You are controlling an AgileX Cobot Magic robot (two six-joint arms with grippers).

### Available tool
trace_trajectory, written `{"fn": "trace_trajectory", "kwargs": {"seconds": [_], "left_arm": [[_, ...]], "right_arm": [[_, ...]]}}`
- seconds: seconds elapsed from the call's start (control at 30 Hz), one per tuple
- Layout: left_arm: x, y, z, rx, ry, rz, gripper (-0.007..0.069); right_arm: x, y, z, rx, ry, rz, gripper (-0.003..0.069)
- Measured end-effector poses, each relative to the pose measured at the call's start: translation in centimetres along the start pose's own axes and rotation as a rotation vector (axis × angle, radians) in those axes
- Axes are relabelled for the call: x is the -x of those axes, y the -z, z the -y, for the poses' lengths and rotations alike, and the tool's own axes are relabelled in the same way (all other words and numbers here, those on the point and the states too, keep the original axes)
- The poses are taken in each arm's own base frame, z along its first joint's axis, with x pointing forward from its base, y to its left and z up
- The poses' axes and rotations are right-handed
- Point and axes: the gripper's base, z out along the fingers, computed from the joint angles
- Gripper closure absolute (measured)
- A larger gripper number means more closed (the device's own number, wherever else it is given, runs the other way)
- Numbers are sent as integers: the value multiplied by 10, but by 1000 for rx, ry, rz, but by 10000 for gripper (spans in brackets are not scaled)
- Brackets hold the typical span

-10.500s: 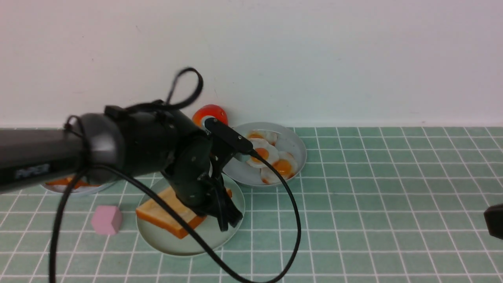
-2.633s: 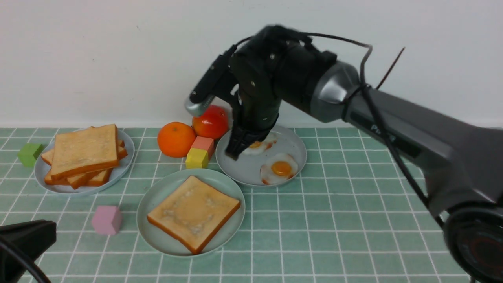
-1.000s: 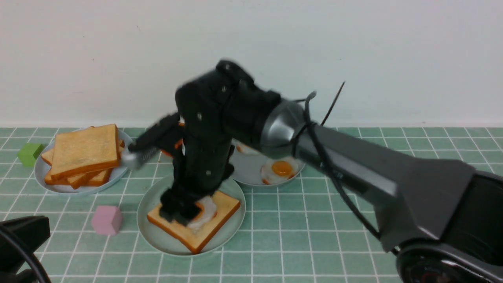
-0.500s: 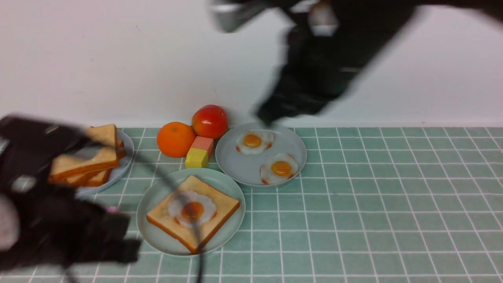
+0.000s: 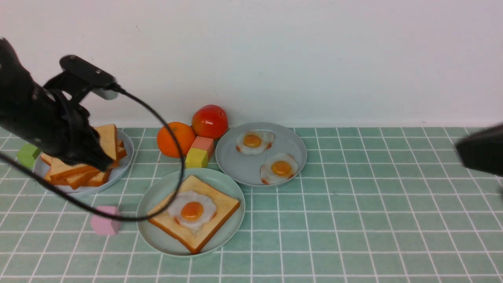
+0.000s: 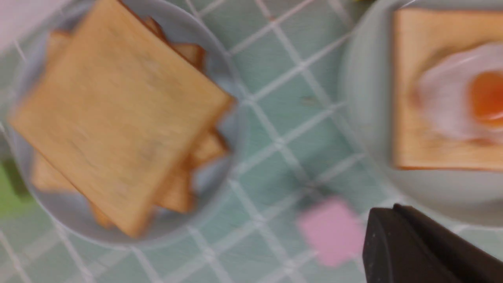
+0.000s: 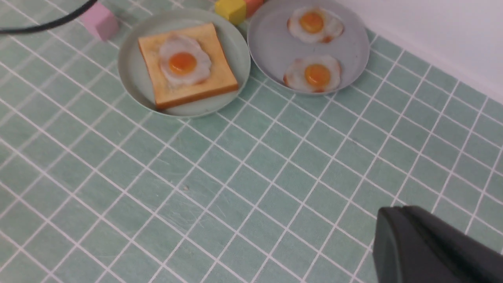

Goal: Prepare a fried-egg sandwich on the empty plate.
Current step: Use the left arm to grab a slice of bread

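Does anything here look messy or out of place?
Nothing spilled or broken. The toast stack on the grey plate is fanned crookedly, and a pink block lies beside the mint plate, odd among food.

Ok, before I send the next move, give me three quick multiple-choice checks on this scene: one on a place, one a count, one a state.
1. The fried egg nearest the robot lies on:
A. a toast slice on the mint-green plate
B. a bare plate
C. the table

2. Eggs on the grey-blue plate beside the tomato:
A. one
B. two
C. three

3. The sandwich is:
A. closed with a second slice
B. open, egg bare on top
C. not begun

Answers:
1 A: the egg sits on the slice, inside the mint rim.
2 B: two yolks show there.
3 B: nothing covers the egg.
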Motion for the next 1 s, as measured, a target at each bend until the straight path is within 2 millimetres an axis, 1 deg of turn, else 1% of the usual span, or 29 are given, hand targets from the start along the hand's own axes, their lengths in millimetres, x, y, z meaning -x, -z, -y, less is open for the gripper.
{"fn": "trace_trajectory", "kwargs": {"seconds": [0.03, 0.07, 0.13, 0.17, 0.23, 0.27, 0.33, 0.47, 0.5, 0.6, 0.67, 0.8, 0.9, 1.0], "left_arm": [[-2, -8, -19, -13, -7, -18, 638], [-2, -6, -21, -11, -22, -19, 638], [-10, -17, -51, -18, -46, -39, 638], [-13, -21, -58, -19, -70, -49, 638], [-20, -30, -66, -33, -142, -68, 625], [-21, -32, -66, -37, -150, -74, 623], [-25, -44, -69, -55, -253, -96, 560], [-26, -60, -74, -25, -311, -82, 397], [-25, -66, -76, -5, -318, -76, 340], [-27, -78, -81, 29, -336, -77, 249], [-29, -86, -84, 48, -348, -81, 204], [-32, -102, -88, 80, -358, -80, 188], [-36, -112, -87, 63, -354, -94, 204], [-38, -117, -87, 56, -358, -103, 226]], "right_arm": [[-7, 7, 2, 2, -3, 17, 669], [-9, 8, 3, 2, -4, 20, 669], [-14, 16, 5, 4, -8, 40, 668], [-15, 17, 5, 4, -9, 42, 668], [-16, 17, 5, 5, -9, 44, 665], [-16, 17, 5, 5, -9, 44, 665], [-16, 17, 5, 4, -9, 42, 664], [-14, 17, 5, 8, -8, 56, 662], [-14, 17, 4, 12, -9, 65, 662], [-13, 17, 4, 15, -10, 76, 659], [-13, 16, 4, 15, -10, 77, 658], [-12, 17, 3, 26, -15, 80, 657], [-12, 17, 1, 44, -25, 85, 656], [-12, 17, 0, 54, -31, 90, 655]]}}
